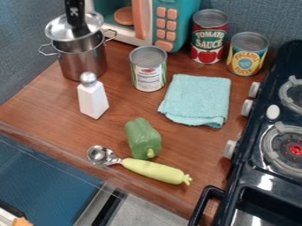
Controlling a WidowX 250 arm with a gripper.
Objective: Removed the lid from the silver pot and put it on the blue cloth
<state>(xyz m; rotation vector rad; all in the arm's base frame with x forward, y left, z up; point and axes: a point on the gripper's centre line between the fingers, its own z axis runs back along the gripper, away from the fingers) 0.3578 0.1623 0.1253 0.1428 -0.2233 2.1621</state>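
Backed by a textured blue-grey wall [26,31], looks down on a reddish-brown wooden counter [47,103], bordered at the right by a black toy stove [259,176]. Comes in at the top edge, upper left, with the black hand [76,27], hanging nearly upright, pointing down over the middle of the silver lid [55,30]. Cannot tell whether apart, together or clamped on the lid. Has the lid slightly tilted above the silver pot [85,64], with part of the pot's inside showing below the lid's edge; cannot tell about contact with the rim. Keeps the folded blue cloth [198,99] flat, well apart from the pot, near the stove, with no lid on top. Includes a teal toy microwave [169,6] at the back, a red can [209,37] and a yellow can [247,55] to its right, a silver-topped can [148,73] between pot and cloth, an upright white shaker [93,97] before the pot, and, nearer the front, a green pepper [141,137] beside a metal scoop [156,171] with a yellow-green handle.
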